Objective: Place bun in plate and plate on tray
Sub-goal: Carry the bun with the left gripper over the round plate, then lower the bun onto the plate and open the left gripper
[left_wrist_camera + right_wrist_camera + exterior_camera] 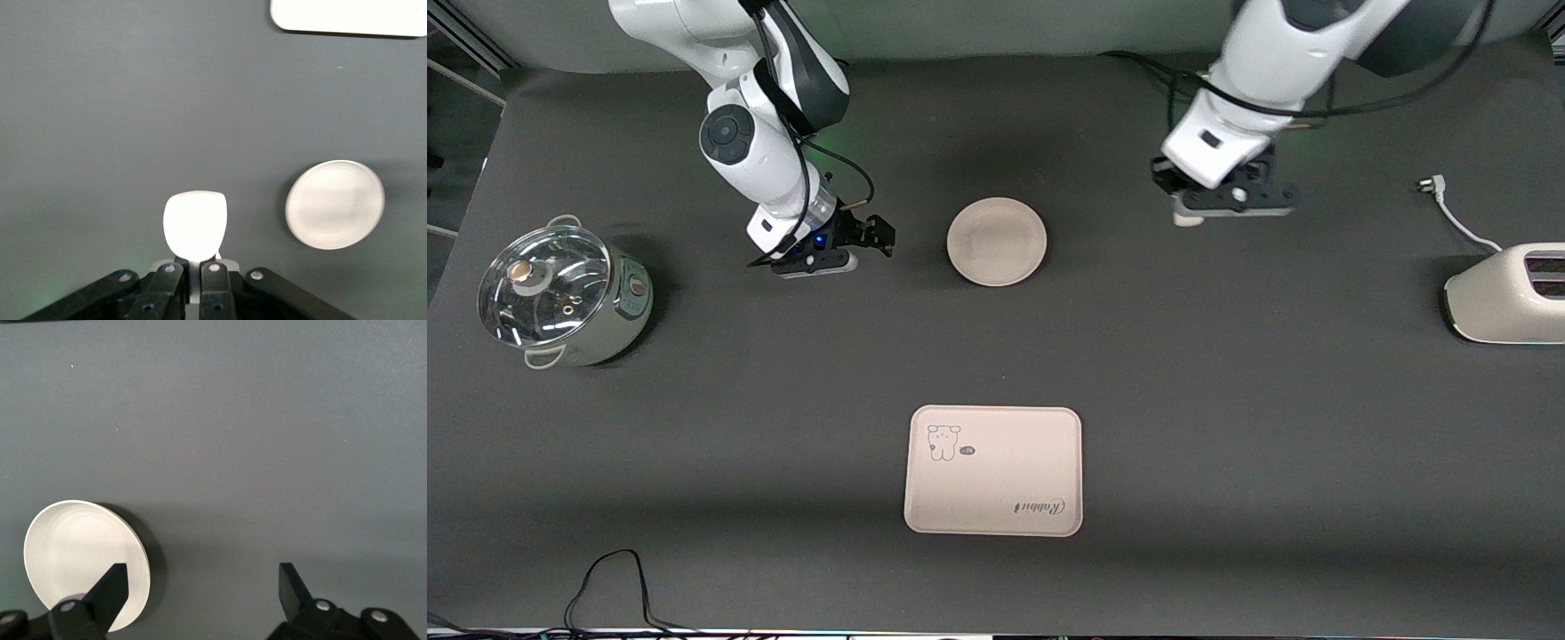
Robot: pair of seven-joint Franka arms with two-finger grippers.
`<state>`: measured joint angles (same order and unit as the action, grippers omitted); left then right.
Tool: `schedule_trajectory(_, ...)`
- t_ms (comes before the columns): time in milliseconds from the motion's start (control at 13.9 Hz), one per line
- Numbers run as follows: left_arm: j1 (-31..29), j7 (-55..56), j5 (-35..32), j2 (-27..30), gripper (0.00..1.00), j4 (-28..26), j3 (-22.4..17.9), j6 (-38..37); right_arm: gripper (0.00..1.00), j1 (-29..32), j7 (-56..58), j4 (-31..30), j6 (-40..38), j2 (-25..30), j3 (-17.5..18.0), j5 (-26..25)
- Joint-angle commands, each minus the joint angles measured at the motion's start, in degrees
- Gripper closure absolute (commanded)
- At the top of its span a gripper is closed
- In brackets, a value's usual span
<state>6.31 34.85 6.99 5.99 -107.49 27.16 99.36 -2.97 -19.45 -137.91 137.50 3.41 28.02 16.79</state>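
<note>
Over table (1227, 373), left end effector (192, 257) grips bun (195, 223); right end effector (200, 587) spread, apparently idle.

L end effector (191, 270) clamped tight, raised; R end effector (200, 587) spread wide, raised too.

white bun (195, 223), cream plate (996, 241), cream tray (994, 470)

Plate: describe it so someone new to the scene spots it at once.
Start at the rectangular tray with the cartoon animal, near the front camera. Farther from the camera, on the dark table between the two arms, lies the plate. It is the only round, shallow cream dish, plain and empty; the tray is rectangular and printed.
</note>
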Motion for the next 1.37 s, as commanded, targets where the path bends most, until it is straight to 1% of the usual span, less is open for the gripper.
schedule_trajectory(0,7.0,13.5,-0.9,-9.0,0.94,3.3,2.4,7.0,0.0,-0.6,-0.6,-0.2,2.9,-0.5,-0.4,1.2)
schedule_trajectory(72,10.2,17.2,-2.0,-12.3,0.94,3.6,2.6,10.3,0.0,-0.6,-0.5,-0.2,4.1,-1.5,-0.4,1.2)
schedule_trajectory(216,15.1,25.1,-7.6,-18.3,0.94,3.8,2.6,16.3,0.0,-0.6,-0.4,-0.2,5.3,-2.2,-0.5,1.2)
schedule_trajectory(288,17.3,26.7,-10.0,-20.8,0.94,3.4,2.6,18.0,0.0,-0.6,-0.5,-0.2,5.4,-2.2,-0.5,1.2)
schedule_trajectory(360,18.5,27.5,-10.8,-22.4,0.94,2.9,2.6,19.9,0.0,-0.6,-0.5,-0.2,5.4,-2.2,-0.6,1.2)
schedule_trajectory(432,19.1,27.8,-11.0,-23.6,0.93,1.6,2.6,21.5,0.0,-0.6,-0.5,-0.2,5.4,-2.2,-0.6,1.2)
schedule_trajectory(648,21.2,29.0,-11.6,-27.3,0.93,-2.9,2.5,30.1,0.0,-0.6,-0.5,-0.1,5.4,-2.3,-0.6,1.2)
schedule_trajectory(720,22.2,30.5,-12.6,-29.3,0.93,-3.0,2.5,31.8,0.0,-0.7,-0.5,-0.1,5.4,-2.4,-0.6,1.2)
schedule_trajectory(1008,23.7,38.7,-24.5,-37.0,0.93,-3.0,2.5,36.1,0.0,-0.7,-0.6,0.0,5.4,-2.3,-0.6,1.2)
schedule_trajectory(1080,23.8,39.5,-25.9,-38.1,0.93,-3.0,2.5,36.8,0.0,-0.7,-0.6,0.0,5.4,-2.4,-0.6,1.2)
schedule_trajectory(1223,24.9,39.9,-26.1,-39.4,0.92,-3.0,2.4,37.7,0.0,-0.8,-0.6,-0.2,5.3,-2.4,-0.6,1.2)
schedule_trajectory(1295,25.0,40.7,-26.1,-39.8,0.91,-2.9,2.3,37.8,0.0,-0.8,-0.6,-0.2,5.4,-2.4,-0.6,1.2)
